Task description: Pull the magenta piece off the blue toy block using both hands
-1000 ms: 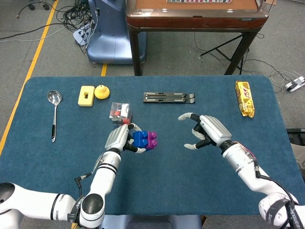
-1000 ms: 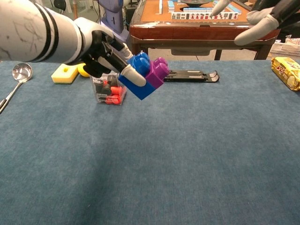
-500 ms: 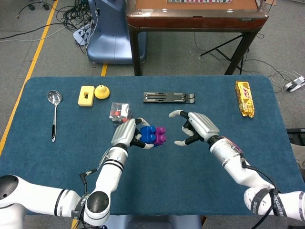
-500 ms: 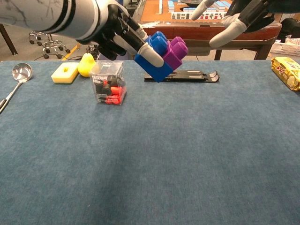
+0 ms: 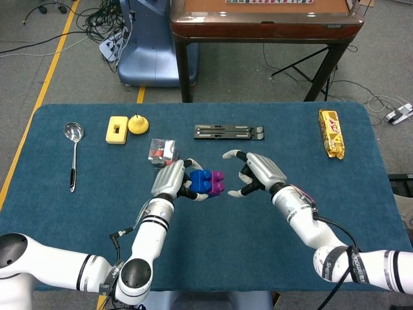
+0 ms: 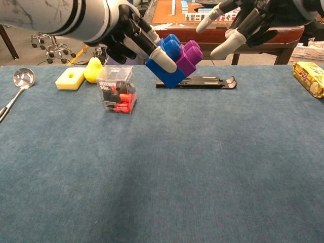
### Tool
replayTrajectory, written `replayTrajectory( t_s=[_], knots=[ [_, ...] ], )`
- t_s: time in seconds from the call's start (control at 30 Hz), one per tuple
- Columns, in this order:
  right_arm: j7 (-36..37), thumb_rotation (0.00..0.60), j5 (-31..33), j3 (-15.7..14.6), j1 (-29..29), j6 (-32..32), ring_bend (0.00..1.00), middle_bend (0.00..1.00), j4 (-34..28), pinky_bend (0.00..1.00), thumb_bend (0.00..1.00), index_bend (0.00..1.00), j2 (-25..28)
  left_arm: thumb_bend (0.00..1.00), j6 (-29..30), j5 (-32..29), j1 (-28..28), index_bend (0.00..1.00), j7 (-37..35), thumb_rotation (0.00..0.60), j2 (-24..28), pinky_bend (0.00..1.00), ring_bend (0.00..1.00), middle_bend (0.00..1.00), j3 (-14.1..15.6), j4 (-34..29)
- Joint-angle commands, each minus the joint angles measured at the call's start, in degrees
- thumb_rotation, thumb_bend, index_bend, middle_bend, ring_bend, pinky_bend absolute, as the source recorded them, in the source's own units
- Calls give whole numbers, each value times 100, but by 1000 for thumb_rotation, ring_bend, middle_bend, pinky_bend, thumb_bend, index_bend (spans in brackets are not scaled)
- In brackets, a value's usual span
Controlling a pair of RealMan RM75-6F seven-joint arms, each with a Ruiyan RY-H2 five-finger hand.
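Aloft, left robot hand [image 6: 132, 36] gripping blue toy block [image 6: 163, 63], right robot hand [image 6: 242, 24] spread near magenta piece [image 6: 186, 56]

In the chest view the right hand [image 6: 248, 23] is cut by the top edge, so its back and wrist are partly out of frame; the left hand [image 6: 124, 33] is likewise cropped at the top. Its fingers cover the near face of the blue toy block [image 6: 164, 61], and the seam with the magenta piece [image 6: 186, 56] is partly hidden. The snack packet [image 6: 310, 78] runs off the right edge. The clear box [image 5: 162, 150] contents are too small to identify from the head view.
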Motion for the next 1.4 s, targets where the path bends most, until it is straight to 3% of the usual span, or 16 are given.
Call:
replayTrajectory(
  t_s=[0.03, 0.7, 1.4],
  knots=[
    [9, 600, 83, -5, 58, 8, 1000, 1000, 34, 1000, 0, 237, -65, 18, 14, -2, -38, 755, -19, 600, -13, 1000, 1000, 1000, 28, 21],
    [218, 600, 260, 68, 183, -40, 1000, 1000, 166, 1000, 0, 237, -336, 20, 180, 51, -330, 756, -124, 600, -99, 1000, 1000, 1000, 68, 60],
    [227, 600, 184, -2, 244, -71, 1000, 1000, 306, 1000, 0, 281, -504, 20, -18, -84, -219, 757, -375, 600, 39, 1000, 1000, 1000, 49, -38]
  ],
)
